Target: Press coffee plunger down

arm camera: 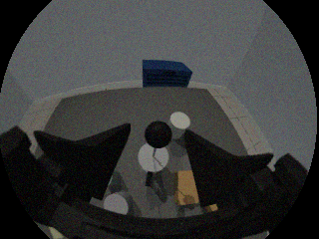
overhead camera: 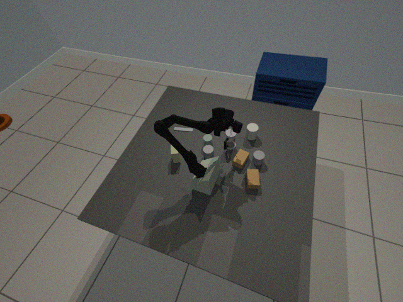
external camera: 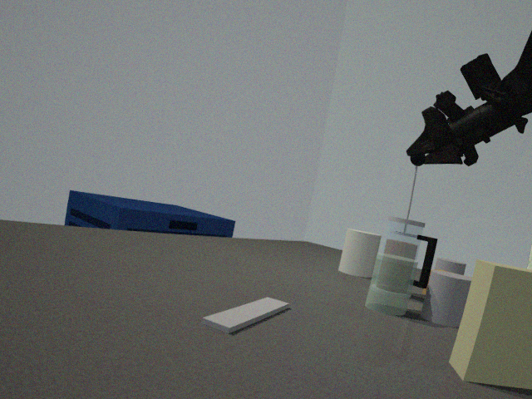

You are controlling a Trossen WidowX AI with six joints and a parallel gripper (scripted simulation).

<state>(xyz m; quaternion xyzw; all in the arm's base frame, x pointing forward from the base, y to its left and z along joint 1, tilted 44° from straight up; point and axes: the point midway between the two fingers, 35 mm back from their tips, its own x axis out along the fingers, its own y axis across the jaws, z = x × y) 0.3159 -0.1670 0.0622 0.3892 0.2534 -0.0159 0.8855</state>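
The glass coffee press [external camera: 393, 300] stands upright, with a pale lid [external camera: 412, 222] [arm camera: 150, 161] and a black handle [external camera: 429, 262] [arm camera: 149, 179]. Its thin rod [external camera: 411, 193] stands far up out of the lid, topped by a round black knob [external camera: 416, 160] [arm camera: 159, 135]. My gripper [external camera: 419, 157] [arm camera: 158, 130] is partly open around the knob, high above the lid. In the wrist view a gap shows between the knob and each finger. In the exterior view the near finger partly hides the knob, so contact there cannot be told.
A white cylinder [overhead camera: 252, 131] [external camera: 360, 253] [arm camera: 179, 120], a grey cylinder [overhead camera: 258, 157] and two orange blocks [overhead camera: 240, 158] [overhead camera: 253, 178] stand near the press. Another grey cylinder [overhead camera: 208, 150] [arm camera: 116, 204], a yellow block [overhead camera: 175, 154] [external camera: 498, 322] and a flat white slab [overhead camera: 183, 129] [external camera: 247, 314] are also there.
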